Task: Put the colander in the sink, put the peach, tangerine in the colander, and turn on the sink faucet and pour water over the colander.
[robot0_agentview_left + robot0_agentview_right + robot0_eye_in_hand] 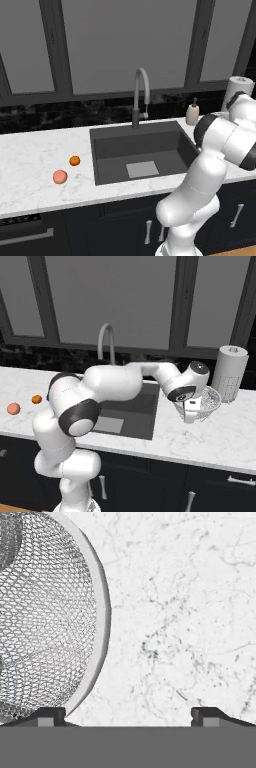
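The mesh colander [209, 401] rests on the marble counter right of the sink [131, 411], in front of the paper-towel roll. My gripper [190, 415] hangs over the colander's near rim, jaws open wide. In the hand view the colander [45, 617] lies at the left, its rim beside one fingertip [48, 715], with bare marble under the other fingertip and nothing held. The peach [60, 176] and the tangerine [74, 160] lie on the counter left of the sink [142, 150]. The sink faucet [141, 97] stands behind the basin with no water running.
A white paper-towel roll [229, 373] stands right behind the colander. A soap dispenser [192, 112] sits at the sink's back right corner. The dark backsplash and windows run behind the counter [210, 438], and the counter top lies below the gripper.
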